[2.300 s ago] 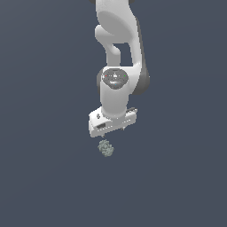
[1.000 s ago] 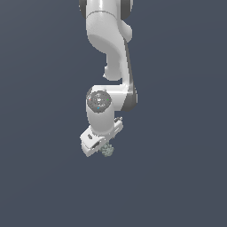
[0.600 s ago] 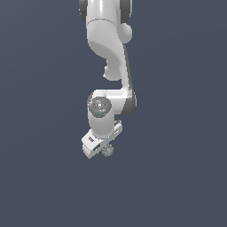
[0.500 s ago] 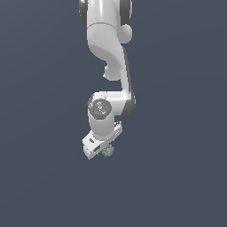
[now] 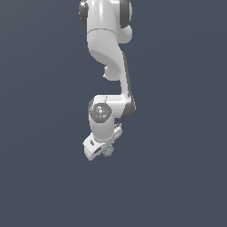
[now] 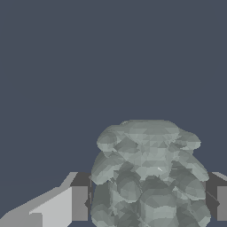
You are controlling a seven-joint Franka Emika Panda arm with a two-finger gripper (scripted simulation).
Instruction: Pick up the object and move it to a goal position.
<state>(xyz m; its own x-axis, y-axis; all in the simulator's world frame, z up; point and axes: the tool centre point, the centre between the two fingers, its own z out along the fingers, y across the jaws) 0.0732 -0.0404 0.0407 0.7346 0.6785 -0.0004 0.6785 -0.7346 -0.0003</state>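
- One white arm (image 5: 108, 66), one gripper (image 5: 103, 150) and one object (image 5: 108, 151), a knobbly grey-green clump; nothing else stands out against the flat dark blue-grey ground (image 5: 40, 111).
- In the wrist view the object (image 6: 148, 175) sits between the two fingers (image 6: 80, 203), one dark pad on each side of it, the pads pressed against its flanks: the gripper (image 6: 150, 204) is clamped on the clump.
- In the exterior view the clump pokes out just beside the white hand body, toward the exterior view's right, mostly covered by it.
- The fingers themselves are too small to make out in the exterior view; in the wrist view both are cut off by the picture's edge, as is the near part of the clump.
- Open, featureless ground surrounds the gripper on every side in both views; no edge or wall shows.
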